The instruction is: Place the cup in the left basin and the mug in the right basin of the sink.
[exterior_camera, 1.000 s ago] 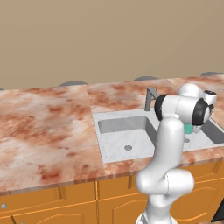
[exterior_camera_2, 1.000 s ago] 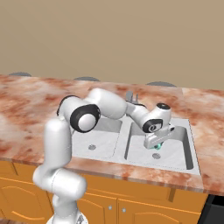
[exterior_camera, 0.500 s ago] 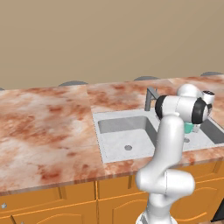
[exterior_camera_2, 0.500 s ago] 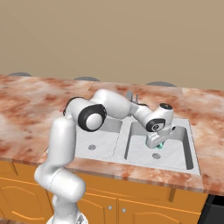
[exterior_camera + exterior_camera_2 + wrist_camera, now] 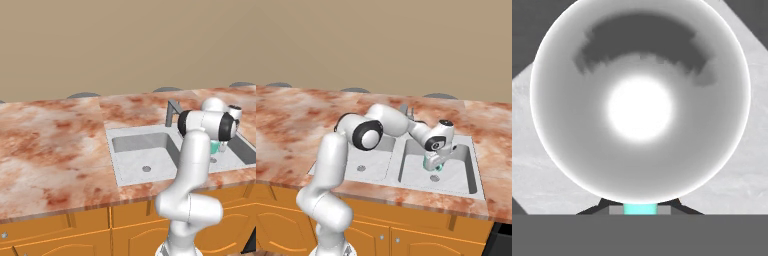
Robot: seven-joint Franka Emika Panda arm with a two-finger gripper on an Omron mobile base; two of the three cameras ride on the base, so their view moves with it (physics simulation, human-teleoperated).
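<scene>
One mug (image 5: 439, 167) held over the right basin (image 5: 461, 172), pincer clamped on its handle.

Count: one sink (image 5: 131, 134) with two basins and one faucet (image 5: 172, 112). The left basin (image 5: 142, 156) holds one drain hole (image 5: 146, 169) and nothing else that can be seen. One gripper (image 5: 435, 164) reaches down into the right basin, its fingers closed on the teal mug's handle. From the hand camera the mug's white inside (image 5: 640, 100) faces straight up at the lens, upright; whether its base touches the basin floor cannot be told.

Glossy white tubular arm (image 5: 331, 165) — rounded links, dark joints.
</scene>
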